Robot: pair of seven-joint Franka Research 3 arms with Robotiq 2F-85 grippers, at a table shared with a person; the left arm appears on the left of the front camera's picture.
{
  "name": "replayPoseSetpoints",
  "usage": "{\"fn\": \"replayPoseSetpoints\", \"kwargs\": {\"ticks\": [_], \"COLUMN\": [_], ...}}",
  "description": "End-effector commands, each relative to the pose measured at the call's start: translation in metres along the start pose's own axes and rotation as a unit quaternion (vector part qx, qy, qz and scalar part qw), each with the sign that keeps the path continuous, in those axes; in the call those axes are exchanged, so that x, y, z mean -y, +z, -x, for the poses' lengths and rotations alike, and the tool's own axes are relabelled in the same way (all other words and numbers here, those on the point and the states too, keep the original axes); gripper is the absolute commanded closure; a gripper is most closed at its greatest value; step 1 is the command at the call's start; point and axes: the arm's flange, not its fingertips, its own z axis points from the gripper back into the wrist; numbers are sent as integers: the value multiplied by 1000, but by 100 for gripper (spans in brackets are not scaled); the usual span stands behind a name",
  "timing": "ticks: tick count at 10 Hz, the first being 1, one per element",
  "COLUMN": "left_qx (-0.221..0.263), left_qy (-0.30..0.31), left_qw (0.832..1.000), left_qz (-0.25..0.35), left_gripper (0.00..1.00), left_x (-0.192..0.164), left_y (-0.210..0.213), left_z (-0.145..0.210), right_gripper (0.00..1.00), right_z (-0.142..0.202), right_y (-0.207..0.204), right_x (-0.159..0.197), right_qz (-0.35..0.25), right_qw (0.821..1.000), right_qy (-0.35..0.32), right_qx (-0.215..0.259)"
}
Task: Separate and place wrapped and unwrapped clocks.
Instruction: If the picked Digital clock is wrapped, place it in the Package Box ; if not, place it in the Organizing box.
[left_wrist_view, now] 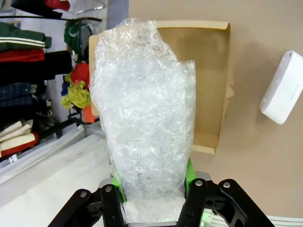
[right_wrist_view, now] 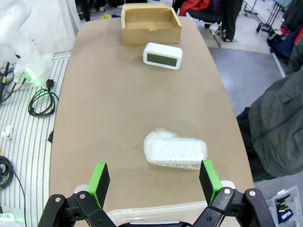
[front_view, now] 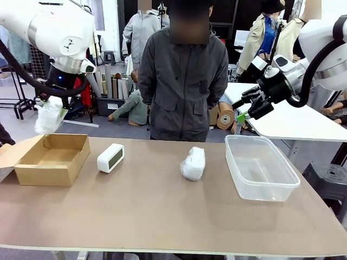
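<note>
Where the left gripper [front_view: 52, 97] hangs: in the air by the cardboard box [front_view: 43, 176], at the table's [front_view: 162, 216] nine o'clock.
Left jaws: we see them clamped on a wrapped clock [left_wrist_view: 142, 118] jutting out at twelve o'clock.
Right gripper [right_wrist_view: 154, 182]: jaws apart, with the second wrapped clock [right_wrist_view: 175, 150] untouched at twelve o'clock.
Bare clock [front_view: 110, 157]: at the box's three o'clock.

A long brown table [front_view: 162, 216] stands in a busy room. Past its far right side is a white table [front_view: 293, 122], with a black stool [front_view: 328, 176] beside it. The floor [front_view: 103, 129] is grey. Brown paper rolls [front_view: 225, 115] lie far back. Clothes [left_wrist_view: 28, 52] hang off to the left.
</note>
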Motion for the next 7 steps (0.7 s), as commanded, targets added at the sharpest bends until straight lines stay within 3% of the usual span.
{"fn": "replayPoseSetpoints", "kwargs": {"ticks": [1, 4, 5, 7], "left_qx": [-2, 0, -2, -10], "left_qy": [2, -1, -43, -46], "left_qw": [1000, 1000, 999, 998], "left_qz": [-2, 0, 12, 33], "left_gripper": [100, 100, 100, 100], "left_x": [-3, 1, 2, 1], "left_y": [4, 1, -16, -47], "left_z": [1, 0, -1, 5], "right_gripper": [0, 0, 0, 0], "right_z": [-1, -1, -1, -1], "right_y": [1, 1, 1, 1], "right_x": [0, 0, 0, 0], "right_qz": [-1, -1, -1, -1], "right_qw": [1000, 1000, 1000, 1000], "right_qy": [2, 2, 2, 2], "right_qx": [-1, -1, -1, -1]}}
